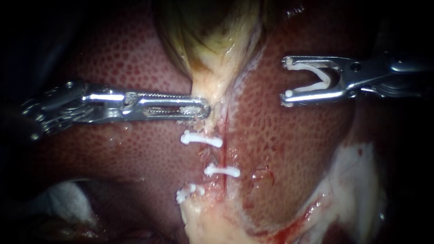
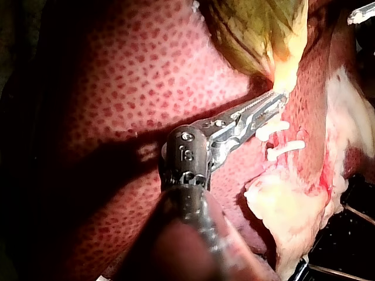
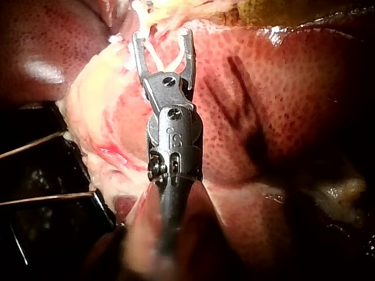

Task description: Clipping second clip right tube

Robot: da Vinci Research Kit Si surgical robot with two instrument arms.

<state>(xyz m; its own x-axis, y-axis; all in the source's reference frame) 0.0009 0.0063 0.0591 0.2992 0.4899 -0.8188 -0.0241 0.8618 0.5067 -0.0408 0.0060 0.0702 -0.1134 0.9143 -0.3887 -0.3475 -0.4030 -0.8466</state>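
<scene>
Endoscope view: left instrument (image 1: pixel 199 108) jaws tight on gallbladder (image 1: pixel 212 40), right instrument (image 1: pixel 288 77) jaws wide around clip (image 1: pixel 309 68), above liver (image 1: pixel 289 144)

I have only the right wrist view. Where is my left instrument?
Observer: In the endoscope view the left instrument grips the pale tissue just below the gallbladder.
Operator: How many clips are on already?
Observer: Three white ones: upper clip, middle clip, lower clip, in a column below that grip.
Operator: Is my loaded clip near them?
Observer: No. The right instrument holds it open over the liver, well to their right, touching no tissue.
</scene>
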